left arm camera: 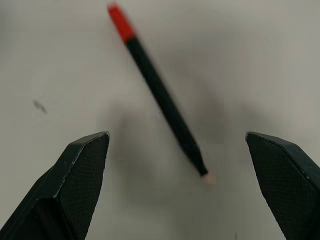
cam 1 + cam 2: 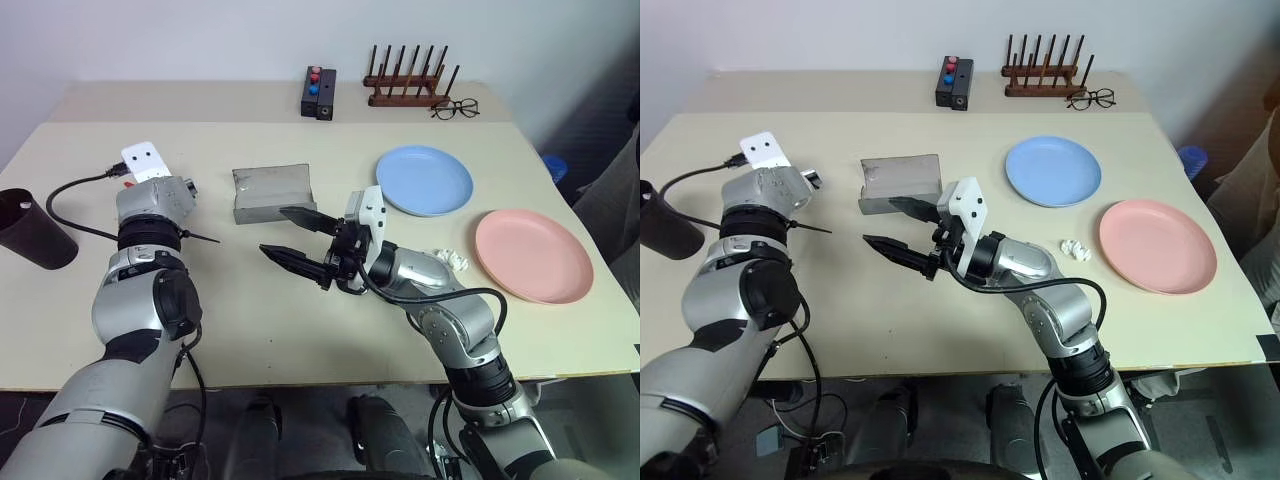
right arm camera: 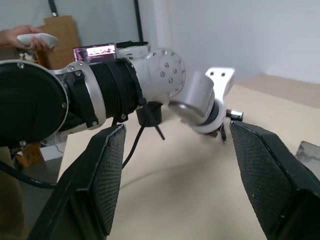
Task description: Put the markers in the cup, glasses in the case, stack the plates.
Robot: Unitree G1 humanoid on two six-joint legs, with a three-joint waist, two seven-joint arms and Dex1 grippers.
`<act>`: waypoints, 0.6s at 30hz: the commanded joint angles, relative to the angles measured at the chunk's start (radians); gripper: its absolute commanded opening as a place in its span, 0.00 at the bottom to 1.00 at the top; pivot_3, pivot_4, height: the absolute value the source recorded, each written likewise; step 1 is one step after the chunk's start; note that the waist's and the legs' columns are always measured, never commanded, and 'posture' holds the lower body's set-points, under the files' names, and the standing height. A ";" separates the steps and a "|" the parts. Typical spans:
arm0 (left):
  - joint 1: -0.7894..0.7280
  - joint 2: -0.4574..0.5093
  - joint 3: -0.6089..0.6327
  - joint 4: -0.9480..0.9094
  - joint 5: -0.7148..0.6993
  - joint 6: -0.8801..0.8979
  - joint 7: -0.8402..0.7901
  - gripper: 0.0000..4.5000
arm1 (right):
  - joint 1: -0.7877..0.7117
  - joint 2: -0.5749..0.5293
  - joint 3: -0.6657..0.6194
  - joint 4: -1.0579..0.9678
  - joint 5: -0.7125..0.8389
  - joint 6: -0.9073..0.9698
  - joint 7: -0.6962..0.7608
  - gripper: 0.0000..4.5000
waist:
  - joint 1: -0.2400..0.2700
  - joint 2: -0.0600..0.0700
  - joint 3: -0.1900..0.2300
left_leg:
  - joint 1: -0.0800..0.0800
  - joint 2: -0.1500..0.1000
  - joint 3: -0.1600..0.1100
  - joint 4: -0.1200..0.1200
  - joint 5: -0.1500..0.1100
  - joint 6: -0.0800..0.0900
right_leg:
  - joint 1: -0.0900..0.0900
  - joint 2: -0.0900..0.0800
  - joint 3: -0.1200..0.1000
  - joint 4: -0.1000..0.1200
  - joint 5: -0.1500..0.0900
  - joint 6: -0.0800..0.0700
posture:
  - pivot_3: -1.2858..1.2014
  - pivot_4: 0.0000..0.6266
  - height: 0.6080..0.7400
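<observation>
A black marker with a red cap lies on the table, between and just beyond the fingertips of my open left gripper. The dark cup stands at the table's left edge, to the left of my left wrist. The grey case sits mid-table with its lid up. The glasses are at the back, beside the wooden peg rack. My right gripper hovers open and empty just in front of the case, pointing left. The light blue plate and the pink plate lie apart on the right.
A small black box with red and blue buttons, a wooden peg rack and clear-lens spectacles are at the back. A white crumpled scrap lies near the pink plate. A person's hand holds a white object far off.
</observation>
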State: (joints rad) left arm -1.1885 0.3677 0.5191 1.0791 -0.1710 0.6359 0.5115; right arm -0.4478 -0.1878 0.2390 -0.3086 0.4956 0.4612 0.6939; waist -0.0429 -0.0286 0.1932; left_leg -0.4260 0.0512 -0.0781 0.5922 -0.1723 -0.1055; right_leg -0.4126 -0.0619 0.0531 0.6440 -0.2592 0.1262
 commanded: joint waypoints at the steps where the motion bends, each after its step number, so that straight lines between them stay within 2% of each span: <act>1: -0.047 0.035 0.029 0.057 -0.036 -0.074 0.027 1.00 | -0.003 0.000 -0.019 -0.047 0.016 0.000 -0.007 0.75 | 0.000 0.000 0.000 | 0.000 0.000 0.000 0.000 0.000 0.000 | 0.000 0.000 0.000 0.000 0.000 0.000 | 0.52 0.24 0.99; 6: -0.066 0.052 0.009 0.132 -0.030 -0.085 0.074 1.00 | -0.002 0.000 -0.022 -0.047 0.016 0.002 -0.010 0.75 | 0.001 0.000 0.000 | 0.000 0.000 0.000 0.000 0.000 0.000 | 0.000 0.000 0.000 0.000 0.000 0.000 | 0.52 0.24 0.99; 7: -0.069 0.055 0.006 0.139 -0.030 -0.089 0.086 0.94 | -0.003 -0.001 -0.023 -0.046 0.016 0.002 -0.009 0.75 | 0.001 0.000 0.000 | 0.000 0.000 0.000 0.000 0.000 0.000 | 0.000 0.000 0.000 0.000 0.000 0.000 | 0.52 0.24 0.99; 9: -0.073 0.059 0.007 0.149 -0.036 -0.094 0.095 0.81 | -0.004 -0.001 -0.024 -0.044 0.015 0.001 -0.007 0.75 | 0.000 0.000 0.000 | 0.000 0.000 0.000 0.000 0.000 0.000 | 0.000 0.000 0.000 0.000 0.000 0.000 | 0.52 0.24 0.99; 16: -0.075 0.066 0.006 0.164 -0.050 -0.102 0.098 0.01 | -0.008 -0.002 -0.027 -0.038 0.014 -0.001 -0.004 0.75 | 0.000 0.000 0.000 | 0.000 0.000 0.000 0.000 0.000 0.000 | 0.000 0.000 0.000 0.000 0.000 0.000 | 0.52 0.24 0.99; 18: -0.072 0.067 0.002 0.167 -0.052 -0.099 0.098 0.01 | -0.010 -0.003 -0.029 -0.036 0.014 0.000 -0.003 0.75 | 0.000 0.000 0.000 | 0.000 0.000 0.000 0.000 0.000 0.000 | 0.000 0.000 0.000 0.000 0.000 0.000 | 0.52 0.24 0.99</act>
State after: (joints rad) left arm -1.2468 0.4211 0.5299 1.2465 -0.2237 0.5373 0.5986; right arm -0.4475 -0.1923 0.2278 -0.3089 0.4959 0.4731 0.6877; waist -0.0426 -0.0286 0.1932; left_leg -0.4259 0.0512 -0.0780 0.5920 -0.1723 -0.1059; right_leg -0.4124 -0.0619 0.0529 0.6439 -0.2592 0.1262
